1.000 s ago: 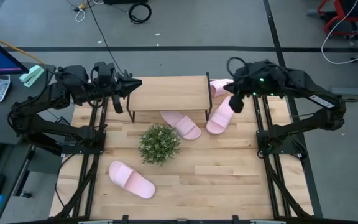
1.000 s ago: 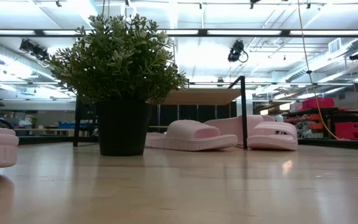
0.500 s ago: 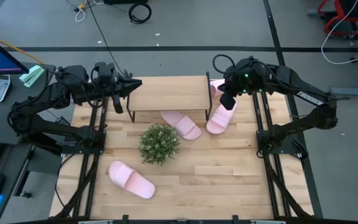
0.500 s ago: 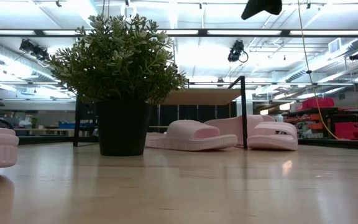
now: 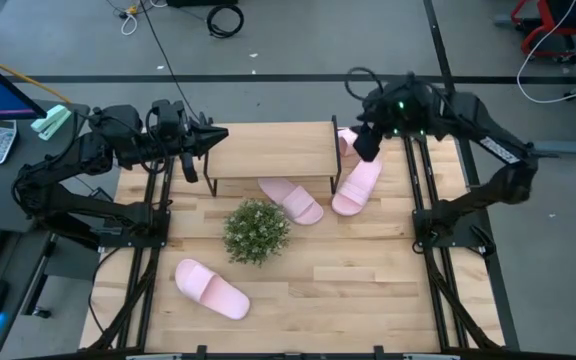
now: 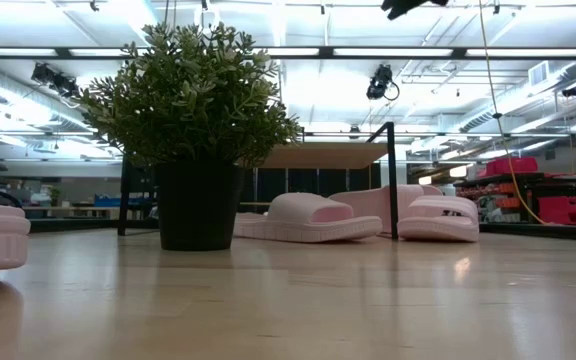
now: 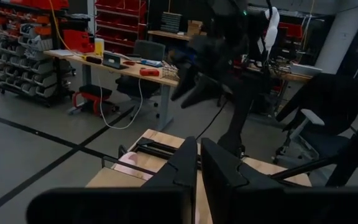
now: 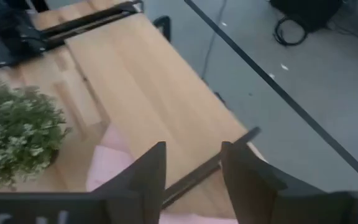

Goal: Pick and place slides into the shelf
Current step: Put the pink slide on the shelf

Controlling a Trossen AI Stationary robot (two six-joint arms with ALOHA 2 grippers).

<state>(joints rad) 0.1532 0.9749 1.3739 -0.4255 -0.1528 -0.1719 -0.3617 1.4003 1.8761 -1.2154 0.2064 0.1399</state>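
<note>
Here we are looking down on the wooden table, where the shelf is standing along the far edge, its light top board resting on thin black legs. We are seeing the right gripper hovering above the shelf's right end, its fingers spread apart and holding nothing, while the left gripper is waiting at the shelf's left end with its fingers pressed together and empty. We are finding a green potted plant near the middle of the table, just in front of the shelf. Of the four pink slides, one is lying partly under the shelf's front edge, a second is sitting just beside the shelf's right front leg, a third is peeking out beside the right end, partly hidden by the right gripper, and a fourth is lying well apart near the front left of the table.
</note>
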